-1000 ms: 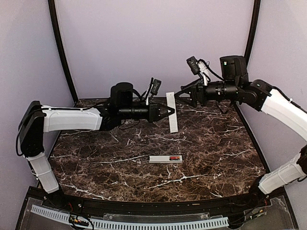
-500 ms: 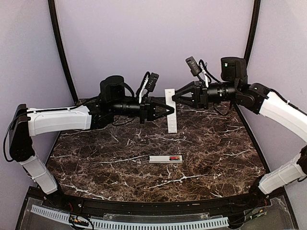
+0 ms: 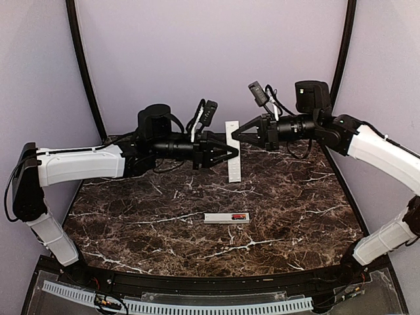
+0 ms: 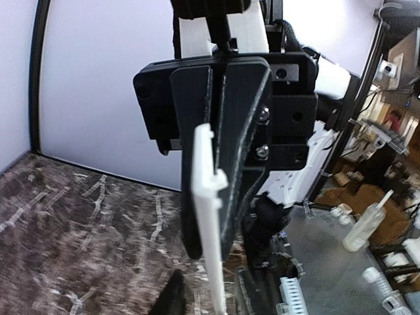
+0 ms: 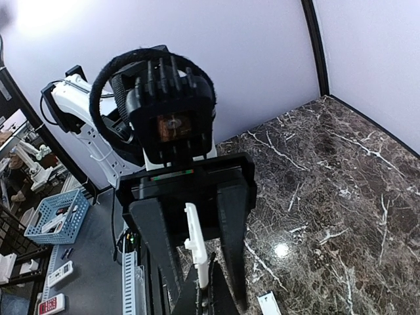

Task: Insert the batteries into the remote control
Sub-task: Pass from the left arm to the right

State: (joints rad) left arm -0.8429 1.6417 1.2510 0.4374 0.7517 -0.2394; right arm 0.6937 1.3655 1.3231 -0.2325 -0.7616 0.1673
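Overhead, two robot arms meet in mid-air above the 12 o'clock part of a dark marbled surface (image 3: 295,197). Between them stands a thin white cover strip (image 3: 234,165), roughly upright and raised off the surface. The right end effector (image 3: 235,133), reaching in from 3 o'clock, is clamped tight on the strip's upper part. The left end effector (image 3: 231,153), reaching in from 9 o'clock, has a finger on either side of the strip lower down. They look slightly parted, but whether they grip cannot be told.

The remote control (image 3: 220,218) lies flat near the surface's centre, at 6 o'clock from the strip and well apart from both arms. A red battery (image 3: 239,216) shows at its 3 o'clock end; a second cannot be made out.

This looks like a handover of the cover between arms. Next, the left fingers probably need to let go cleanly, so the right arm can carry the strip down and line it up over the remote.
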